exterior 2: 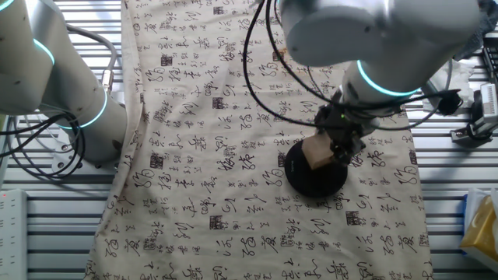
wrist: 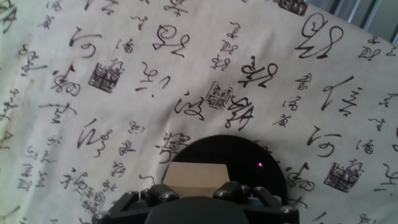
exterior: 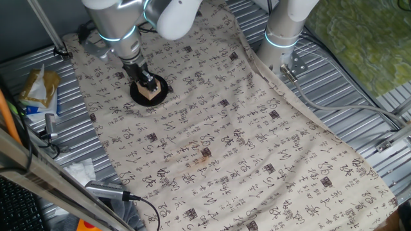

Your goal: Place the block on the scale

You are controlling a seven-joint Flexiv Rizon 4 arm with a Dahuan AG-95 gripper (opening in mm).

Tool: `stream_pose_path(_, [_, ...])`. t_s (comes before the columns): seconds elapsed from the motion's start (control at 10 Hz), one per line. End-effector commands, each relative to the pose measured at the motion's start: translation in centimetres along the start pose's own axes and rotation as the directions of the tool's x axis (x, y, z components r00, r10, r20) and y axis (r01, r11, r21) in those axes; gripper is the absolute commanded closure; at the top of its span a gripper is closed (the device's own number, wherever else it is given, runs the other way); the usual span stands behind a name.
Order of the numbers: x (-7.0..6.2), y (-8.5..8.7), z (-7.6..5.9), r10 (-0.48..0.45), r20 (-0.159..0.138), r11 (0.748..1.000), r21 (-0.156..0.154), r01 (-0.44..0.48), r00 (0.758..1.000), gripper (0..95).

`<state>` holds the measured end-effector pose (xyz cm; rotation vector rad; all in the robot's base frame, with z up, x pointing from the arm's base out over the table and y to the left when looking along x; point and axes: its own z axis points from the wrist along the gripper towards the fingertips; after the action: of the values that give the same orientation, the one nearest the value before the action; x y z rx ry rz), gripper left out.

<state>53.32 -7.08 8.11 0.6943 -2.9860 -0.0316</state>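
Ribbed metal table (exterior: 359,83), most of it under a cream cloth (exterior: 244,141) printed with black calligraphy and square seal marks. Clutter along one edge: a yellowish packet (exterior: 37,86), crumpled tissue (exterior: 80,170), a cabled handheld tool (exterior: 106,190). The scale (exterior 2: 315,173), a low black disc, sits on the cloth toward one side. The gripper (exterior: 149,86) hangs directly over it, fingers clamped on two sides of the block (exterior 2: 317,152). The light wooden cube is slightly tilted in the other fixed view, over the disc's middle; cannot tell whether its underside touches the disc. Hand view: tan top face just ahead of the finger linkages, black disc around it, a tiny magenta dot on the disc.
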Motion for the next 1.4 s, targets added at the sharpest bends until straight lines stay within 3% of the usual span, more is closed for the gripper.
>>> stream_pose_path(0.1, [0.4,-0.5,0.5,-0.010,0.013,1.000,0.007,0.010,1.000,95.0])
stream_pose_path(1.0, [0.5,-1.2,1.6,-0.031,0.063,0.999,0.029,0.030,0.998,95.0])
stream_pose_path(1.4, [0.4,-1.3,1.6,-0.034,0.070,0.999,0.026,0.032,0.997,19.0])
